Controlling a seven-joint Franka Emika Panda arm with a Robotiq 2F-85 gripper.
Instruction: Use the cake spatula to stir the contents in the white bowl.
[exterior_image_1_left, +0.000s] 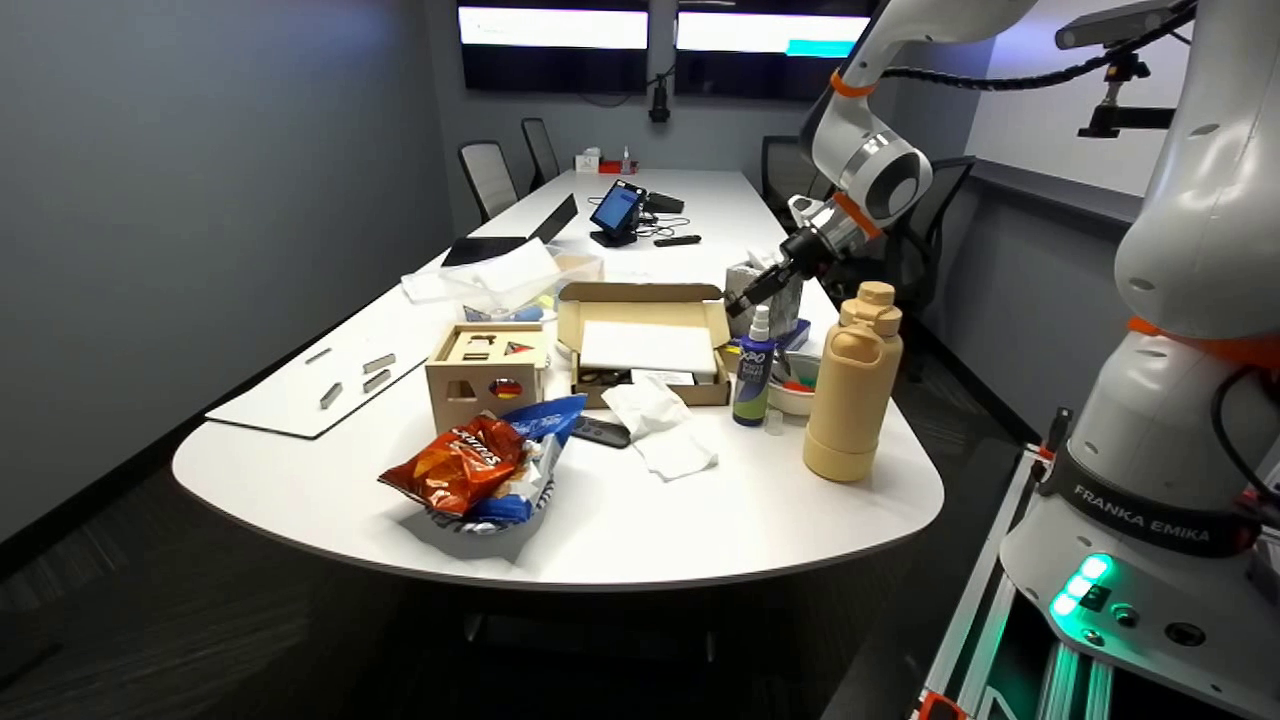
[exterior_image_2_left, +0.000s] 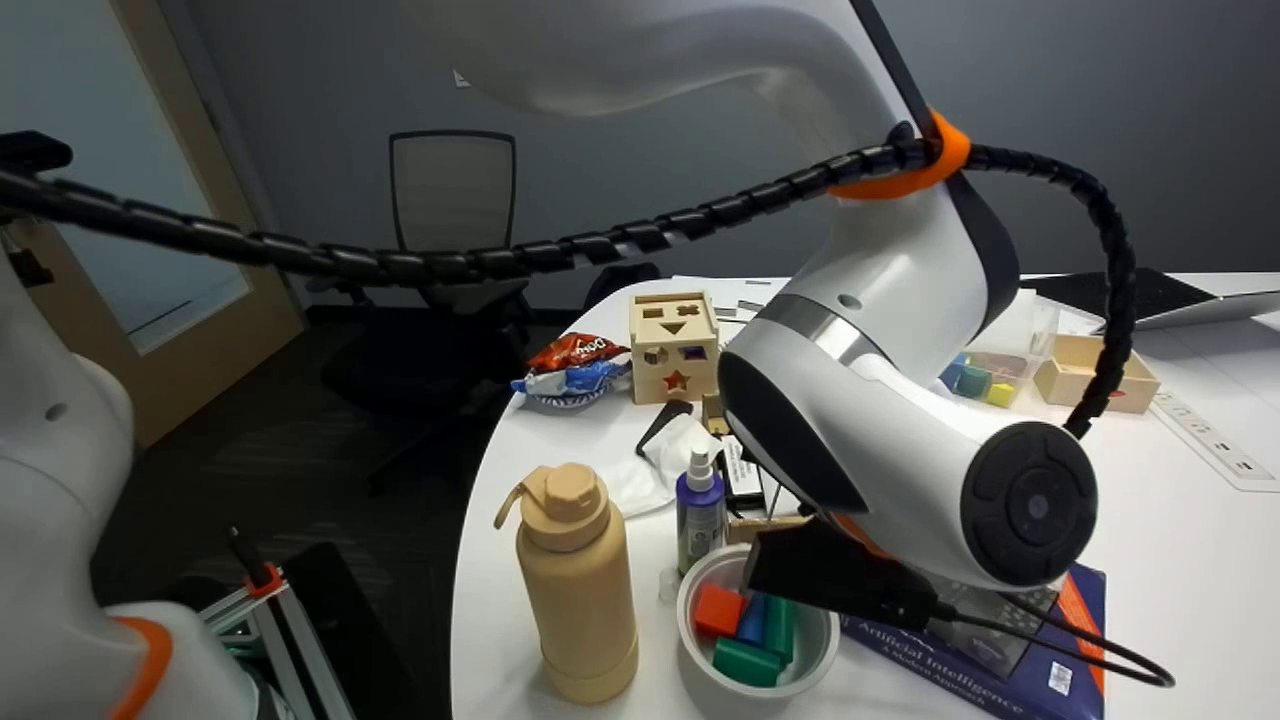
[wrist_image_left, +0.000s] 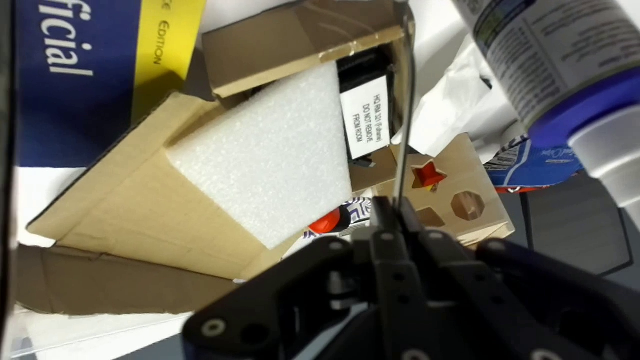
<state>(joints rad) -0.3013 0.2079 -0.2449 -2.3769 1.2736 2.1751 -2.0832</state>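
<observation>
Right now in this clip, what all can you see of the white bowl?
The white bowl is round and plain, possibly plastic, with a smooth rim. It stands upright on the table, beside the spray bottle and tan bottle. Inside lie a red block, a blue block and green blocks. Black wrist hardware hides part of the rim in an exterior view; other contact is unclear.

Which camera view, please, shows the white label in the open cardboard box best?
The wrist view: the white label appears large and unobstructed there, with "DO NOT REMOVE FROM ROOM" legible. Both exterior views show it too, but small, its print unreadable.
</observation>
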